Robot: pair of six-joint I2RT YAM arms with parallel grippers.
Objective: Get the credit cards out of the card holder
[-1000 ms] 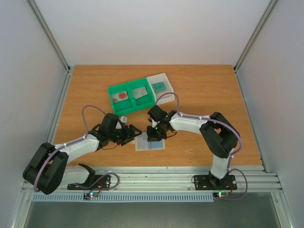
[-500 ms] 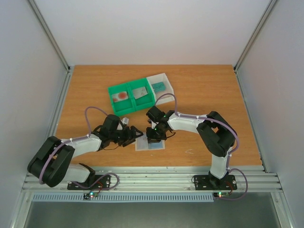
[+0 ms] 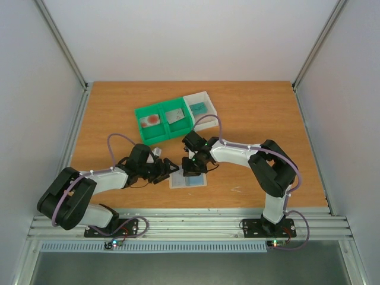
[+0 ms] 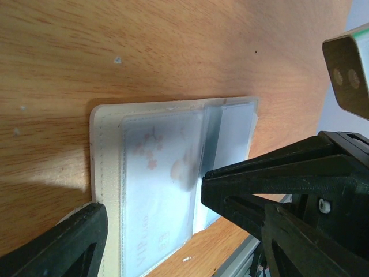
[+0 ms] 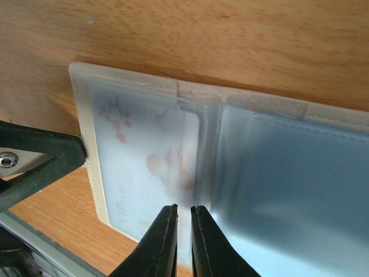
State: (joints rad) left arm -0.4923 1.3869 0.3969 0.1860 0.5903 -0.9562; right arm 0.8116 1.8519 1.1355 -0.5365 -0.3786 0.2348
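Note:
The card holder [image 3: 187, 180] lies open near the table's front edge, a pale beige sleeve [image 4: 106, 150] with clear pockets. A pale blue credit card [image 4: 155, 190] with pink flowers sits in its left pocket [image 5: 138, 167]. My left gripper [image 3: 171, 169] is open and straddles that pocket [image 4: 151, 196]; one finger [image 5: 40, 164] touches the holder's beige left edge [image 5: 81, 115]. My right gripper [image 3: 191, 168] points down at the card's inner edge. Its jaws [image 5: 183, 209] are shut to a thin slit with the tips on the clear plastic. Whether they pinch anything I cannot tell.
A green two-compartment tray [image 3: 142, 127] behind the holder has a white card with a red circle [image 3: 152, 119] and a grey card [image 3: 175, 115]. A white tray [image 3: 209, 101] beside it holds a teal card [image 3: 198, 107]. The table's front rail is just below the holder.
My left arm has hardly moved, keeping its open gripper by the holder's left edge. My right gripper stays over the holder.

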